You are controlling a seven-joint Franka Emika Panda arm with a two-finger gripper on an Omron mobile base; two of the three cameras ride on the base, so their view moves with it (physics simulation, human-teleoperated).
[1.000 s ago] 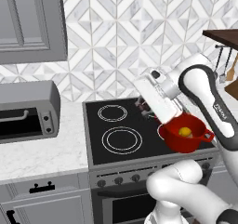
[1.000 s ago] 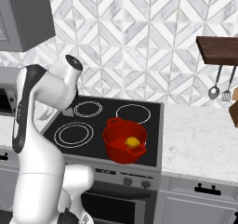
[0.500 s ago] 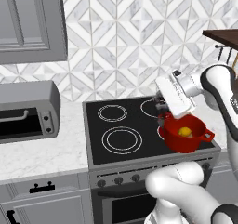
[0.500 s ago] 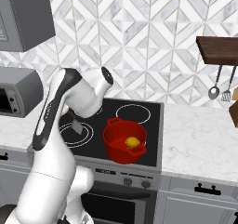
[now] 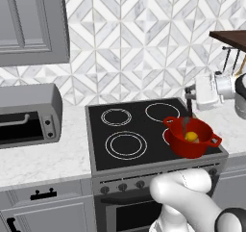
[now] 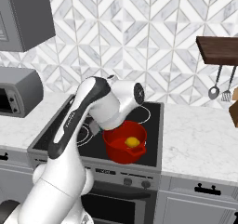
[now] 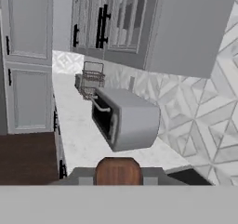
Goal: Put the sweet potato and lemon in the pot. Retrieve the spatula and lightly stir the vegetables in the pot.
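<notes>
While the arm reaches over the right side of the stove, I read the scene from the biggest item down. The tabletop to the left of the stove carries a grey toaster oven, and the hand view looks slightly down across the room toward that oven.

The pot sits on the front right burner. The claw hangs above the pot's rear rim. It is clamped on the spatula, whose red-brown handle end shows between the fingers in the hand view. From the left base view, the spatula's thin shaft runs down from the claw into the pot.

The lemon lies inside the pot, just beside the spatula's lower end. I cannot make out the sweet potato.

My judgement is that the stirring step is in hand. The next move calls for a small, slow sweep inside the pot wall, with the spatula kept low and clear of the rim so the pot does not shift.
</notes>
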